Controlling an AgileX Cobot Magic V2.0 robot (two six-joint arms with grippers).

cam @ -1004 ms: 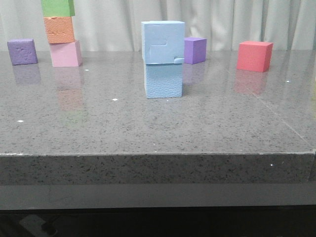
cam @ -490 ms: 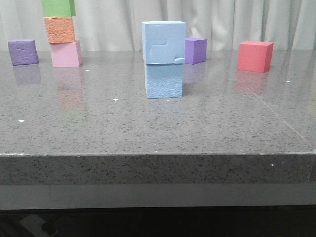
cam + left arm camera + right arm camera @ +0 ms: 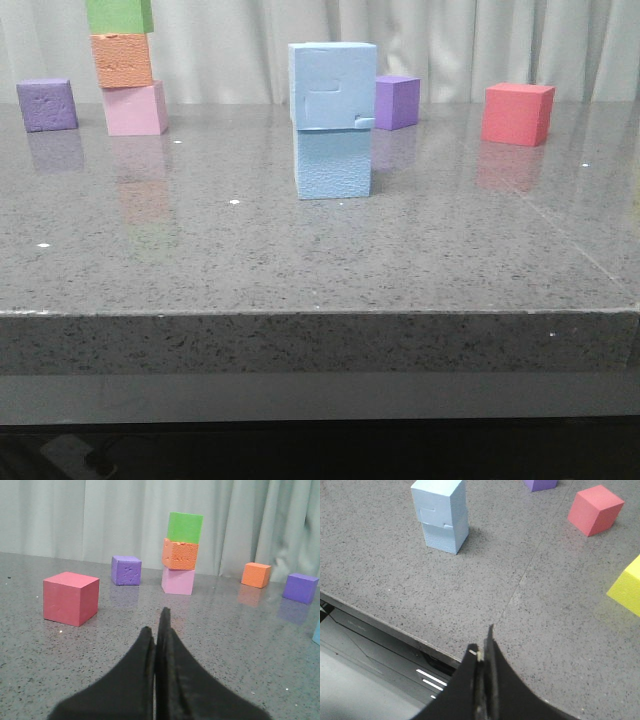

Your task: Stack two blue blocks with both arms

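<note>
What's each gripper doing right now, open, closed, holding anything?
Left gripper: closed, fingers pressed together, holding nothing.
Right gripper: closed, fingers together, holding nothing, back over the table edge.

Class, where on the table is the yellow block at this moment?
Only the right wrist view shows the yellow block. It sits at the picture's edge on the grey table, nearest the red block, well apart from the blue stack.

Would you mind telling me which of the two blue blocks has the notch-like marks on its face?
The upper blue block, stacked on the plain pebbled lower blue block.
</note>
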